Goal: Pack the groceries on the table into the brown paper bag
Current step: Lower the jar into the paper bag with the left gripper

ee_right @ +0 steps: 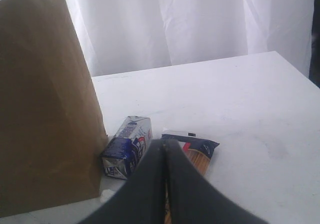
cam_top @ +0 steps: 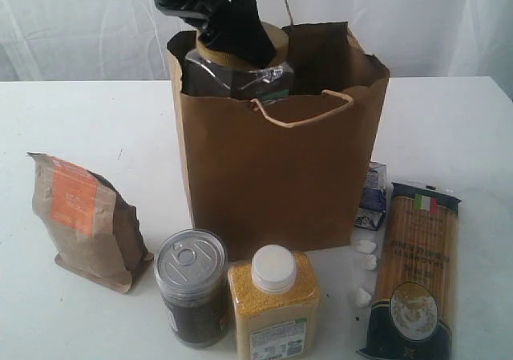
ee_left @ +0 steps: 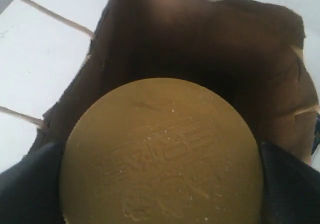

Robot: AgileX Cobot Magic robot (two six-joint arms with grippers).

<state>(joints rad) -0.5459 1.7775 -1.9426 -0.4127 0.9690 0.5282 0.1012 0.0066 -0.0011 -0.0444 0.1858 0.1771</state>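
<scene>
My left gripper [cam_top: 240, 33] is open around the gold-lidded clear jar [cam_top: 240, 75] in the mouth of the brown paper bag [cam_top: 280, 175]. In the left wrist view the gold lid [ee_left: 160, 154] fills the space between my dark fingers [ee_left: 30, 184], with the bag's dark inside [ee_left: 200, 44] below it. On the table [cam_top: 80, 119] stand the brown pouch [cam_top: 84, 220], the pull-tab can [cam_top: 191, 284] and the yellow-grain jar [cam_top: 274, 300]. The small carton [ee_right: 127, 146] and the spaghetti pack [ee_right: 195, 151] lie beside the bag, in front of my shut, empty right gripper [ee_right: 165, 145].
A few small white lumps [cam_top: 365, 268] lie on the table between the bag and the spaghetti pack [cam_top: 417, 272]. A white curtain [cam_top: 80, 23] hangs behind the table's far edge. The carton [cam_top: 373, 196] touches the bag's right side.
</scene>
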